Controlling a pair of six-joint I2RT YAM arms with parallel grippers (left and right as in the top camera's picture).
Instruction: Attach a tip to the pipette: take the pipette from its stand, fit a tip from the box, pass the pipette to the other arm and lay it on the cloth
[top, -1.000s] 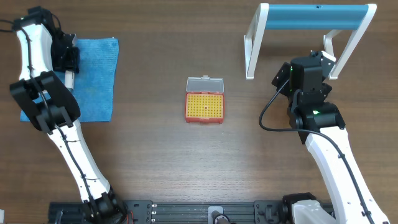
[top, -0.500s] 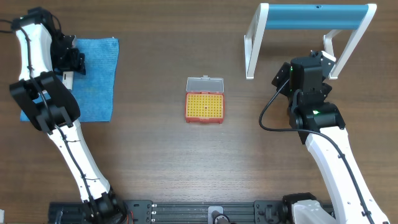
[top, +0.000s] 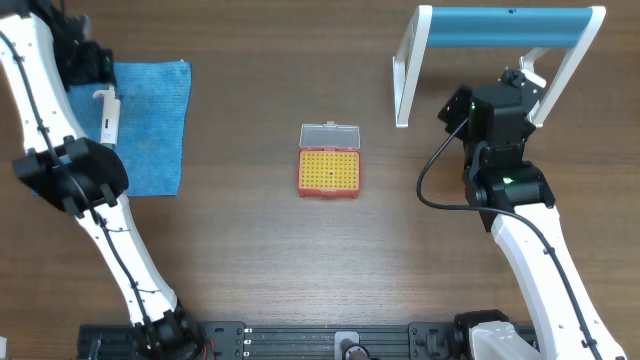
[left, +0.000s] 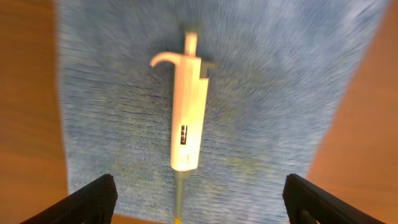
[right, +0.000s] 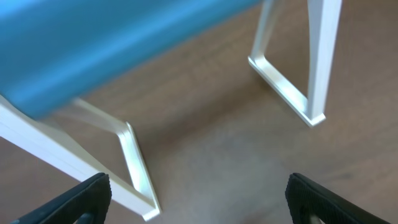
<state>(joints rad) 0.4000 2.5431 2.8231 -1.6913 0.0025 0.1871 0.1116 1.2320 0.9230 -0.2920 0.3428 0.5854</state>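
Note:
The white pipette (top: 108, 116) lies flat on the blue cloth (top: 150, 120) at the table's left, free of any grip. In the left wrist view the pipette (left: 188, 115) rests lengthwise on the cloth (left: 280, 93), a yellow tip at its narrow end. My left gripper (left: 202, 202) hangs above it, open, with nothing between the fingers; from above it sits at the far left (top: 85, 62). My right gripper (right: 199, 199) is open and empty beside the blue-and-white stand (right: 93, 50), at the right rear of the table (top: 500, 105).
The orange tip box (top: 329, 172) stands open mid-table, its clear lid folded back. The pipette stand (top: 505, 27) occupies the back right corner. Bare wooden tabletop stretches between the cloth, the box and the stand.
My left gripper has let go of the pipette and drawn back toward the far left corner. The pipette now lies alone on the cloth. The right gripper has turned slightly.

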